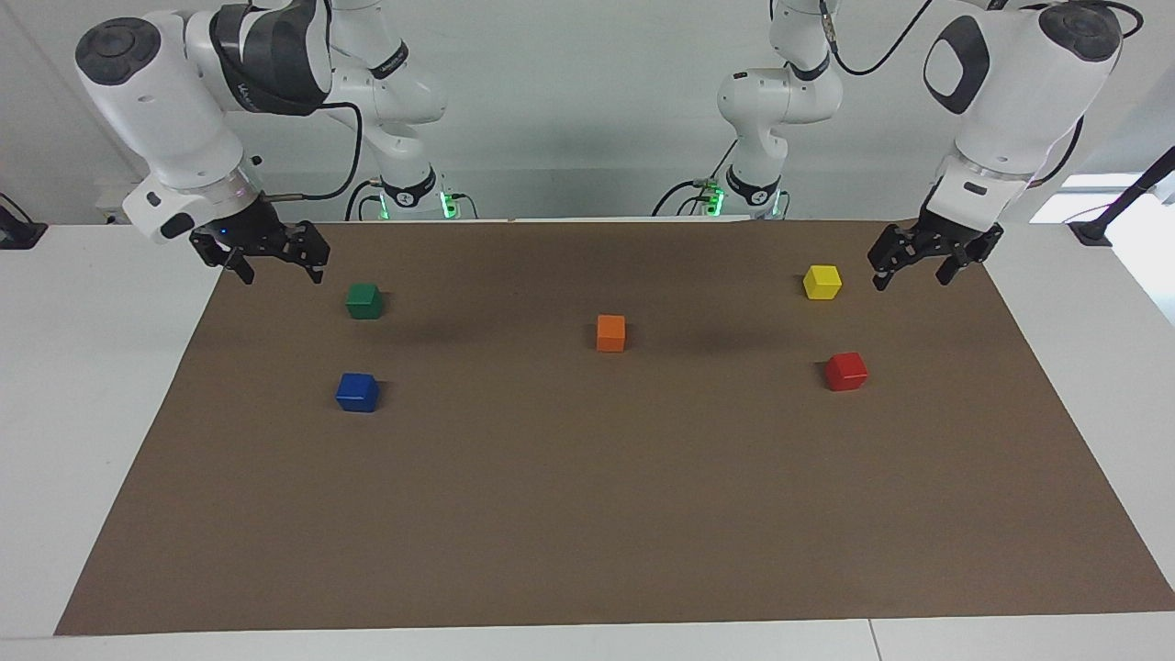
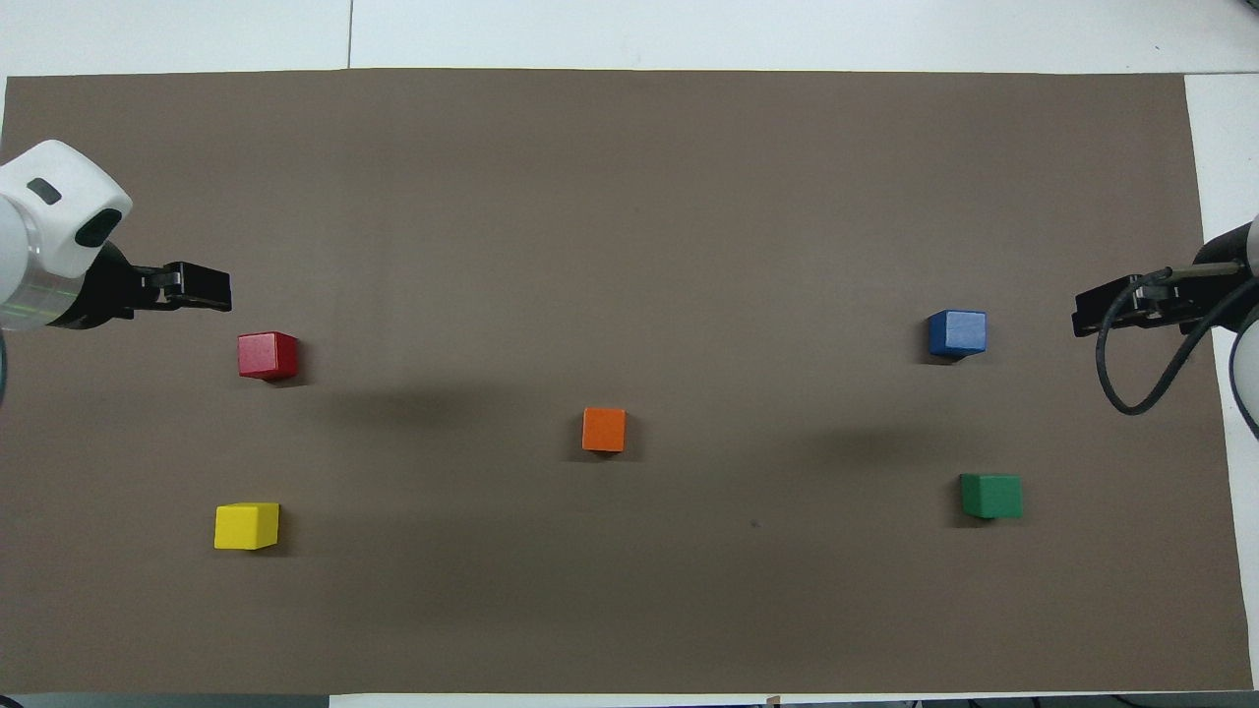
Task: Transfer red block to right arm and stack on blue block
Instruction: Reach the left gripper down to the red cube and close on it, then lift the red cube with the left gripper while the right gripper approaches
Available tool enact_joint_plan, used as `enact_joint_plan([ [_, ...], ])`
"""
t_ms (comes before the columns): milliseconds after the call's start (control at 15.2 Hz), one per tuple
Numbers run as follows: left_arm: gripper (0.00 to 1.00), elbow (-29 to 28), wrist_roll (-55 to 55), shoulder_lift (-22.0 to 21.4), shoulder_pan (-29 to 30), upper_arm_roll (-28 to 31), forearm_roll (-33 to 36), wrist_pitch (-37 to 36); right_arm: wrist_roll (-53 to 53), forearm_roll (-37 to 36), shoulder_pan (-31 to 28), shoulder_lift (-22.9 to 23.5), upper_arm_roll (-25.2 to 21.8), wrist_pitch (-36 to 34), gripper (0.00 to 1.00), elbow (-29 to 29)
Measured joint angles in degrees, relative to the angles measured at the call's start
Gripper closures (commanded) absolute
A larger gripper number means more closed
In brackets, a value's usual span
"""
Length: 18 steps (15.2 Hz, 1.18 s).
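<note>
Nearest the robots: left arm point(image 1: 1001, 92) with jaws spread wide and empty, hanging over the brown mat point(image 1: 587, 514) close to the red block; right arm point(image 1: 174, 119) waiting with jaws likewise wide and empty, over the mat corner by the green block point(image 1: 364, 300)

Midway out: orange block point(image 1: 610, 332), mid-mat

Farthest out: red block point(image 1: 845, 371) flat on the mat at the left arm's end, farther from the robots than yellow, untouched; blue block point(image 1: 357, 392) at the right arm's end, farther than green, nothing on it

Likely step: left arm's approach to red, pick not yet begun. To do well: centre the open jaws over red, square to its faces, drop straight, close low enough to leave the upper half free for the handover

Count on the desk point(image 1: 55, 413): two arms, five blocks (one each of red, blue, green, yellow, orange), one mat
</note>
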Motion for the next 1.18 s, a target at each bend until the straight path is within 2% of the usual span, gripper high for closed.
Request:
enact_joint_plan([
  [460, 0.0, -9.6, 0.7, 5.6, 1.3, 0.1, 0.0, 15.7, -0.3, 0.1, -0.7, -0.1, 0.3, 0.0, 0.0, -0.2],
  [657, 0.0, -12.9, 0.7, 7.5, 1.9, 0.1, 0.0, 21.1, -3.6, 2.1, -0.7, -0.3, 0.4, 2.3, 0.0, -0.8],
  [920, 0.0, -14.5, 0.9, 8.3, 2.9, 0.2, 0.0, 22.9, -10.6, 16.1, -1.7, -0.2, 0.3, 3.9, 0.0, -3.2],
  [1182, 0.0, -14.7, 0.9, 9.6, 2.9, 0.1, 0.0, 23.2, -15.8, 38.1, -3.9, 1.8, 0.3, 3.7, 0.0, -7.4],
])
